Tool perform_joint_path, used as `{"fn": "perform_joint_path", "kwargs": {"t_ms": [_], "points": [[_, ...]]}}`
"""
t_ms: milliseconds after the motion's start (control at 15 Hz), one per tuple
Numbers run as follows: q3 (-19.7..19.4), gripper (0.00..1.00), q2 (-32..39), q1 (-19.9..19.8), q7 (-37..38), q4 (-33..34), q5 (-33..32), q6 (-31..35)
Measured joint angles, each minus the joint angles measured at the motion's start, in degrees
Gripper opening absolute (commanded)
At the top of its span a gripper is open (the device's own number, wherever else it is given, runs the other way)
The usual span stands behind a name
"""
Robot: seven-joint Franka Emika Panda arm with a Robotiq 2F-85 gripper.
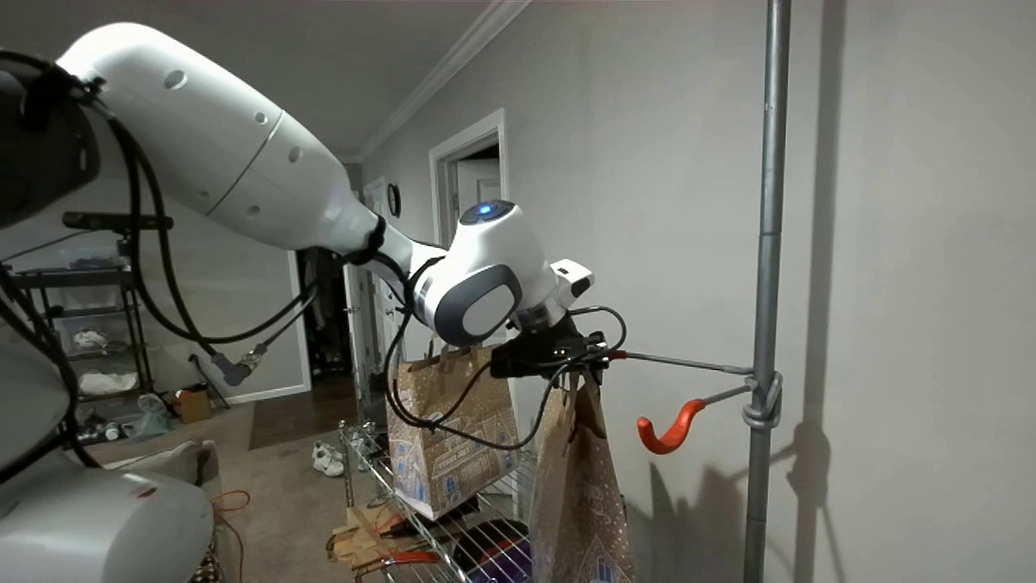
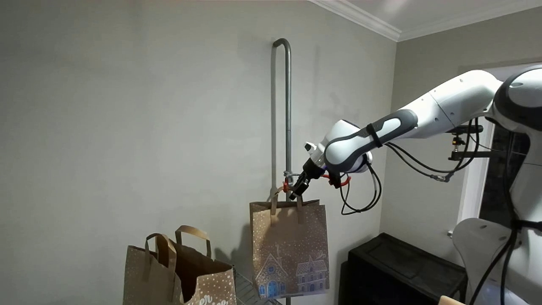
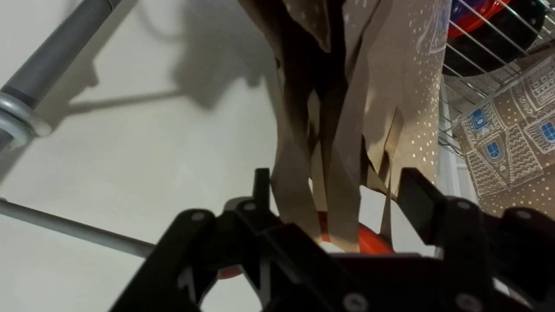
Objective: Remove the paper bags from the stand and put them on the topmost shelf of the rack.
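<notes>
A brown speckled paper bag (image 1: 584,494) hangs by its handles from an orange-red hook (image 3: 373,240) on the stand (image 1: 769,283); whether more than one bag hangs there I cannot tell. My gripper (image 3: 336,173) is at those handles, open, its fingers (image 3: 261,188) apart on either side of several straps (image 3: 344,190). In an exterior view the gripper (image 2: 298,186) comes in from the upper right, just above the hanging bag (image 2: 292,241). Another paper bag (image 1: 453,429) stands upright on the topmost shelf (image 1: 477,518) of the chrome rack. The gripper covers the hook's tip in an exterior view.
A second orange-red hook (image 1: 672,433), bare, juts from the pole beside the gripper. The grey wall (image 2: 190,106) lies close behind the stand. Dark, red and purple items (image 1: 502,559) sit beneath the wire shelf. A black box (image 2: 406,267) stands below the arm.
</notes>
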Motion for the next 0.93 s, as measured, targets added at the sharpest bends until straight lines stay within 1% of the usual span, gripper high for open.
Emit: {"fn": "perform_joint_path", "kwargs": {"t_ms": [267,400,667,733,867,933], "points": [[-1.6,0.19,0.0,1.8,0.0,0.0,0.0,0.0],[-2.1,0.08,0.0,2.0,0.0,0.0,0.0,0.0],[-2.6,0.01,0.0,2.2,0.0,0.2,0.0,0.0],[-2.6,0.01,0.0,2.2,0.0,0.2,0.0,0.0],[-2.5,0.06,0.0,2.1,0.0,0.5,-0.2,0.0],[-2.4,0.05,0.0,2.0,0.0,0.6,-0.4,0.0]]}}
